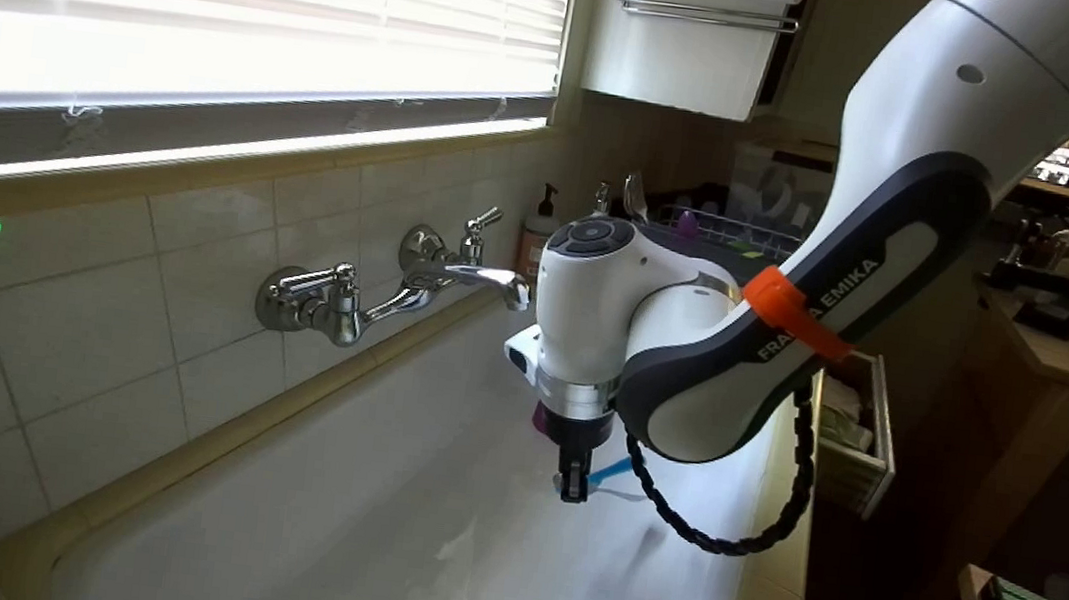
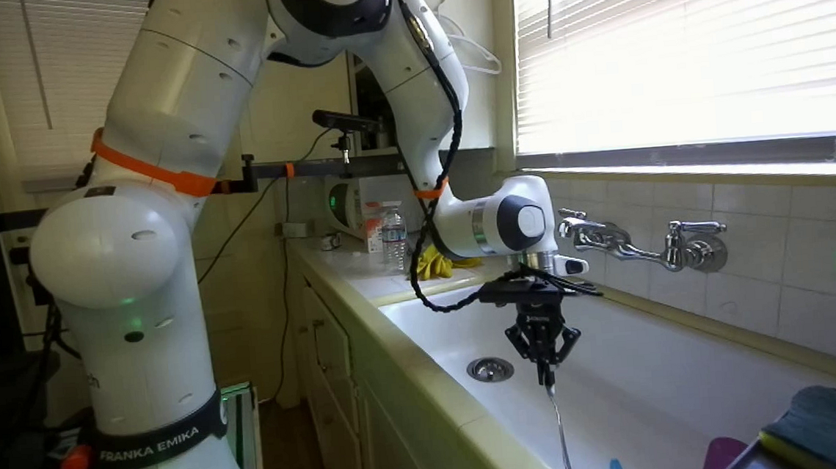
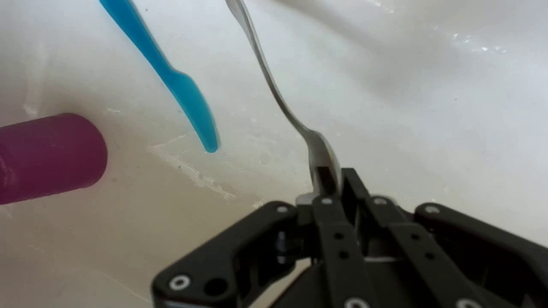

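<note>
My gripper (image 3: 340, 182) is low inside the white sink (image 1: 317, 527), pointing down, its jaws brought together on a metal utensil (image 3: 320, 149). The wider end of that utensil sits at the fingertips, partly hidden, so I cannot tell spoon from fork. Its thin handle slopes away, and in an exterior view the utensil (image 2: 560, 423) hangs below the gripper (image 2: 547, 381). Whether its far end touches the sink, I cannot tell. Beside it in the wrist view lies a blue plastic knife (image 3: 188, 96). Farther left is a purple cup (image 3: 51, 158) on its side.
A chrome faucet (image 1: 437, 274) juts from the tiled wall over the sink, close to the arm. The drain (image 2: 491, 369) lies behind the gripper. A dark sponge (image 2: 828, 419) stands at the near corner. Yellow gloves (image 2: 435, 263) and a water bottle (image 2: 393, 240) are on the counter.
</note>
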{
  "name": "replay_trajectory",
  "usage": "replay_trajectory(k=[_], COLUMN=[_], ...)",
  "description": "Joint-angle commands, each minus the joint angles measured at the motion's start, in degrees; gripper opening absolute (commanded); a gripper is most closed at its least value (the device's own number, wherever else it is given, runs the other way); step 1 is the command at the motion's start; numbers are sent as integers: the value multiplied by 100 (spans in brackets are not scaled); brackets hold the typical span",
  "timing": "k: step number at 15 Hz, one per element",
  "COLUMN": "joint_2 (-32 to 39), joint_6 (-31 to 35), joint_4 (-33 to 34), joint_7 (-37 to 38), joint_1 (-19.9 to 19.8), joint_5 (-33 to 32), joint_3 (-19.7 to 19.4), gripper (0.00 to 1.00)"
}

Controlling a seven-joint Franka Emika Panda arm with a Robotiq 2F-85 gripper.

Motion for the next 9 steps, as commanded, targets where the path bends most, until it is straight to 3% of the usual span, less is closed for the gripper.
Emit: replay_trajectory(k=[1,9], joint_2=[289,684], joint_6=[-314,-402], joint_4=[332,662], joint_7=[180,199], joint_1=[164,323], joint_5=[-237,-567], joint_3=[-78,-153], gripper=[2,2])
